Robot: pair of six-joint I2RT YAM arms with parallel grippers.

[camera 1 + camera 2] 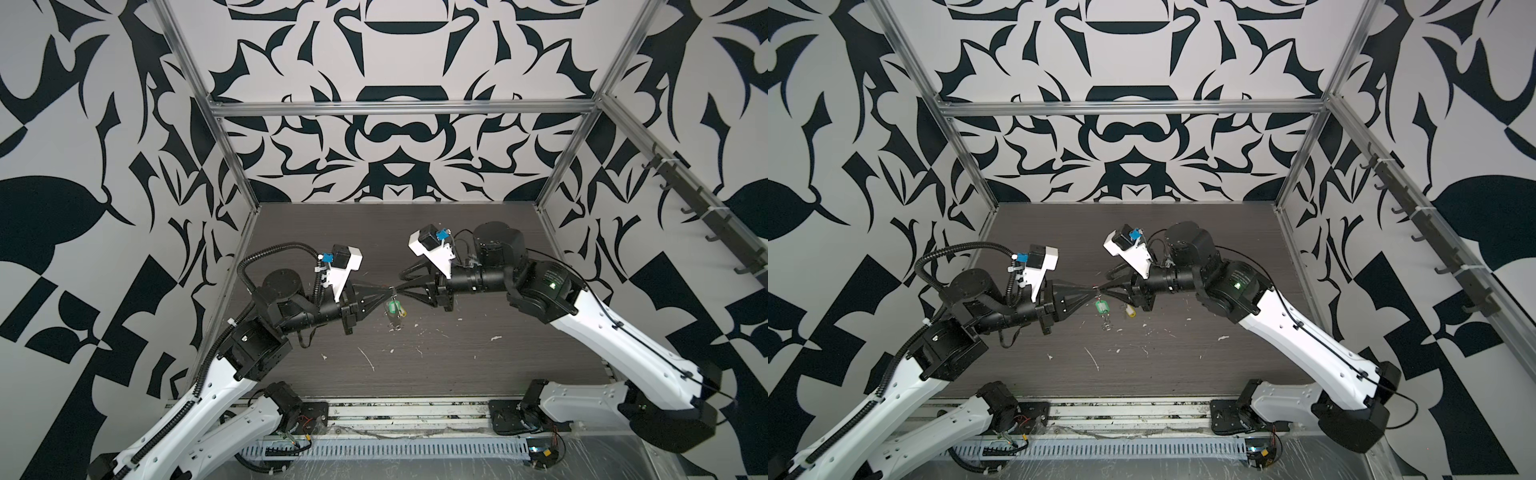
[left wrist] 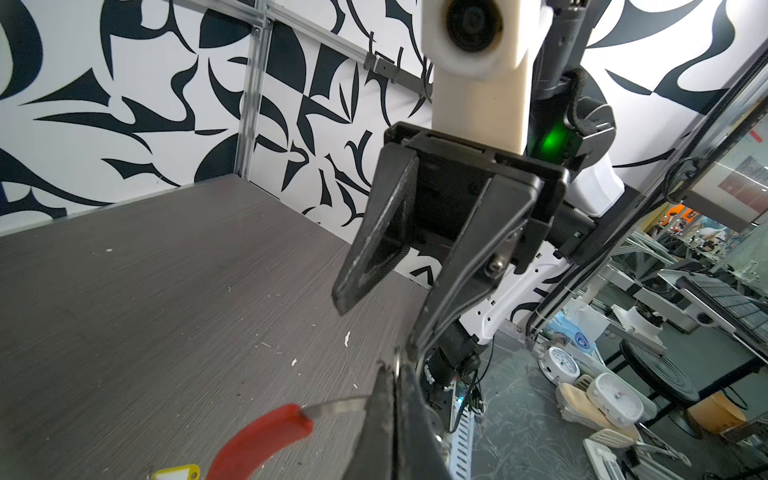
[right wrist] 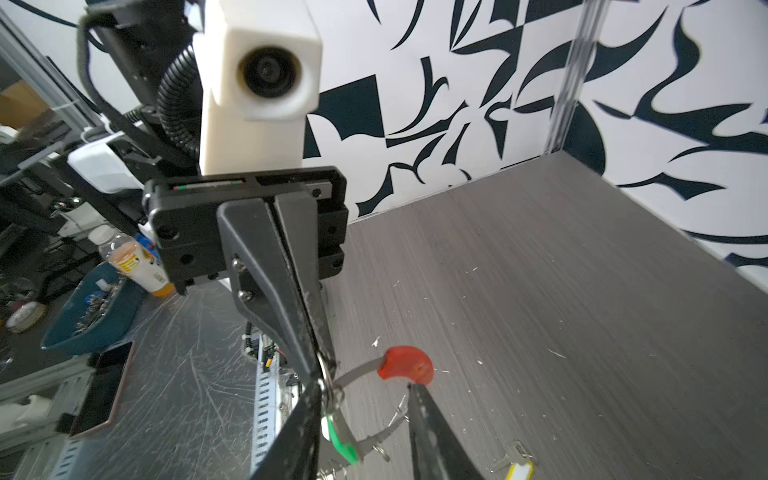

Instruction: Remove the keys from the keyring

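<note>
Jaws: left gripper (image 3: 326, 372) pinched shut on the thin dark-grey keyring hoop with red curved plastic segment (image 3: 407, 369), mid-air; right gripper (image 2: 378, 326) open around it. Green oblong plastic tag (image 1: 1100, 307) dangles below the tips, yellow plastic tag (image 1: 1132, 312) lies on the table (image 1: 1183, 365) just right. Labels unreadable.

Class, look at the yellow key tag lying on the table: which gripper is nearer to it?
Right. In a top view the yellow key tag lies below the open right gripper; the left gripper, shut on the keyring, ends short of it, further left.
</note>
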